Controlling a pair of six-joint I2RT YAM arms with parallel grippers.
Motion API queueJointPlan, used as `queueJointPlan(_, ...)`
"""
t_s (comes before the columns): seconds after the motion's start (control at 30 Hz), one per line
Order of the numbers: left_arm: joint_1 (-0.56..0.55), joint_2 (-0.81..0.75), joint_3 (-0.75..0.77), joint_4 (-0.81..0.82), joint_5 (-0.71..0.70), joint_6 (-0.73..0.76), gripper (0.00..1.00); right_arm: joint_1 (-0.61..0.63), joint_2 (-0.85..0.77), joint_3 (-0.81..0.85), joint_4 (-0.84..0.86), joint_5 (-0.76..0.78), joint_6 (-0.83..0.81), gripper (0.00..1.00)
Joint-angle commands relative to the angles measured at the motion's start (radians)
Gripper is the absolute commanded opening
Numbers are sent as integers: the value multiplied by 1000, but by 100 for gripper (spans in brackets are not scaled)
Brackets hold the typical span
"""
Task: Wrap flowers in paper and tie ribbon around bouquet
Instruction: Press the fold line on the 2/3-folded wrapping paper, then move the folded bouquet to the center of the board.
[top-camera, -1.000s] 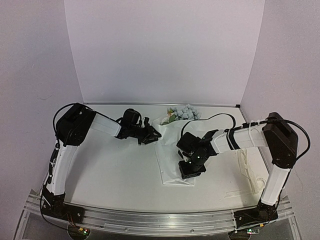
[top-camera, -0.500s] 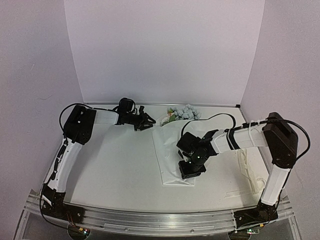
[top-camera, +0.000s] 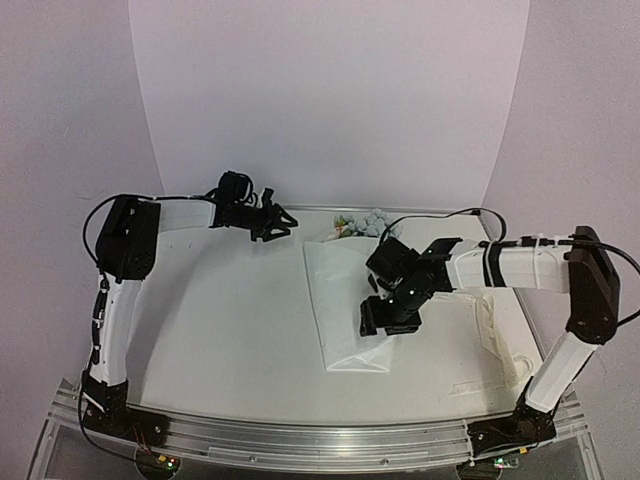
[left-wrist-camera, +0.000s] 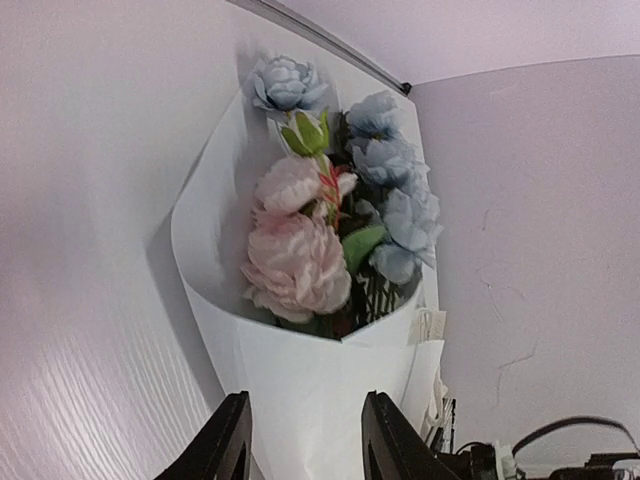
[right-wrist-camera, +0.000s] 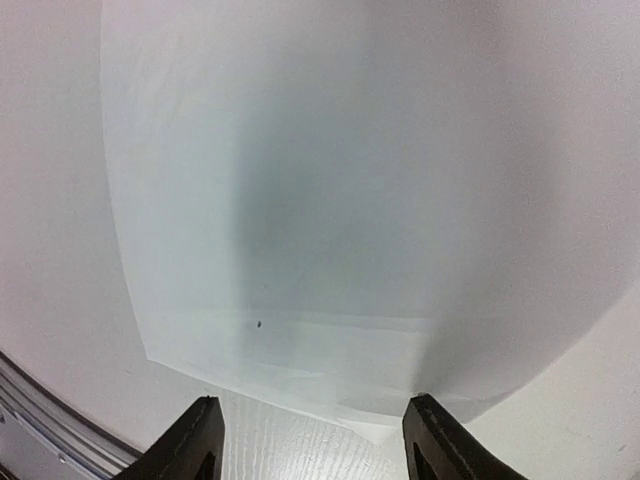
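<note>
Release at bouquet (top-camera: 340, 300) stem end: right gripper (right-wrist-camera: 312, 440) jaws now apart, empty, lifted above paper (right-wrist-camera: 350, 200). Left gripper (left-wrist-camera: 305, 440) backed off left of flowers (left-wrist-camera: 300, 260), apart, empty. Holds shape unaided, flat on table (top-camera: 230, 330); leaves ribbon (top-camera: 505, 355), right of bouquet, to tie.

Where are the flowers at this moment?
In the top view, the flowers lie at the far edge of the table, right of centre, sticking out of the paper.
</note>
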Motion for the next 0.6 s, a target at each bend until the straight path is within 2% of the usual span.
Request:
queueJointPlan(0.0,-26,-197,-183,26,-15,9,39,-52,-38,-28,-40,58,27,73)
queueJointPlan(0.13,-66,-308,-391,93,-9,-18,39,-113,2,-44,2,21,23,81)
queueJointPlan(0.3,-109,-366,-505,101,9,-25,39,-186,59,-78,121,-64,52,80)
queueJointPlan(0.4,-132,-375,-532,130,17,-29,39,-214,98,-82,183,-118,60,75)
queueJointPlan(0.57,-146,-389,-578,155,10,-58,38,-231,143,-67,228,-160,64,51)
